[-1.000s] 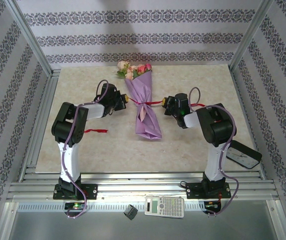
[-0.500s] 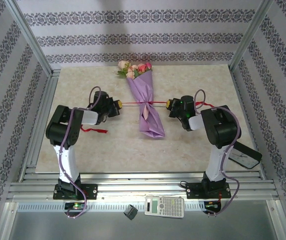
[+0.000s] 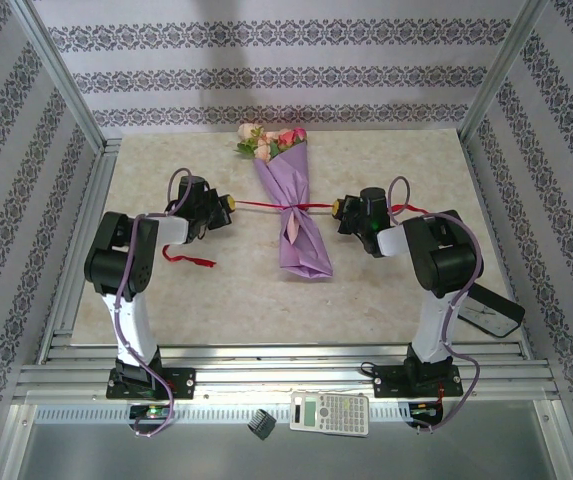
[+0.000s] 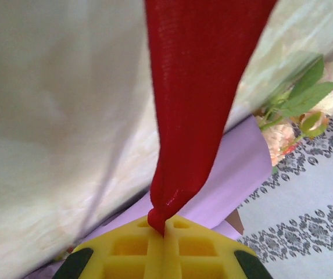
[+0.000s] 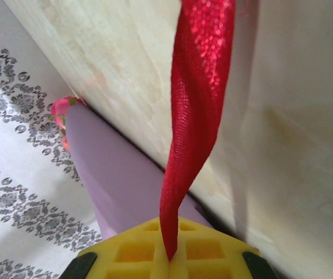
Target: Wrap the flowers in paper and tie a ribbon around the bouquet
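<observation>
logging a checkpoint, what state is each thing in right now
bouquet: lying flat, wrapped
flowers: sticking out of the far end
paper: rolled in a cone, cinched at the middle
ribbon: round the cone, taut between both grippers
left gripper: shut on ribbon
right gripper: shut on ribbon

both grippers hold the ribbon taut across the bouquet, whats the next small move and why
Probably the right gripper opens to let go of the ribbon, as the tie is already snug. The left gripper and right gripper are each shut on the ribbon, which runs straight to the pinched waist of the bouquet.
</observation>
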